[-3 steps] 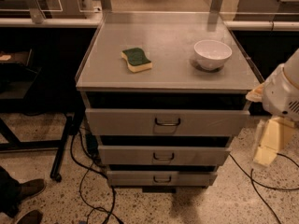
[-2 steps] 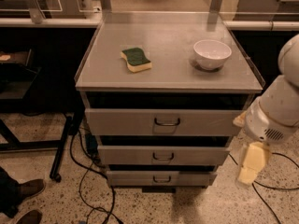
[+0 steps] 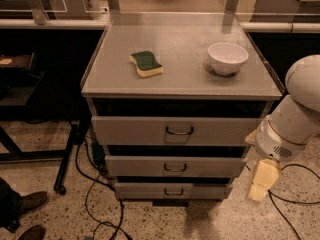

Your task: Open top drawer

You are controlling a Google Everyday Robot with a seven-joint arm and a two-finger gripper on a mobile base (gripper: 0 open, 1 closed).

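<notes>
The top drawer point(image 3: 130, 130) is the widest of three grey metal fronts stacked under the cabinet top, with a dark gap above it. Its small metal loop handle point(image 3: 179, 131) sits at the middle of the front. My gripper point(image 3: 262, 181) hangs below the white arm point(image 3: 295, 119) at the lower right. It is beside the cabinet's right edge, level with the lower two drawers, and points down toward the floor. It is below and to the right of the top drawer's handle, apart from it, and holds nothing that I can see.
A green and yellow sponge point(image 3: 146, 63) and a white bowl point(image 3: 227, 58) sit on the cabinet top point(image 3: 182, 79). The middle drawer point(image 3: 130, 166) and bottom drawer point(image 3: 140, 190) lie below. Cables point(image 3: 95, 194) run on the floor at the left. Shoes point(image 3: 27, 209) show at the bottom left.
My arm and gripper have moved left and down, closer to the right side of the cabinet. The drawers, sponge and bowl have not moved.
</notes>
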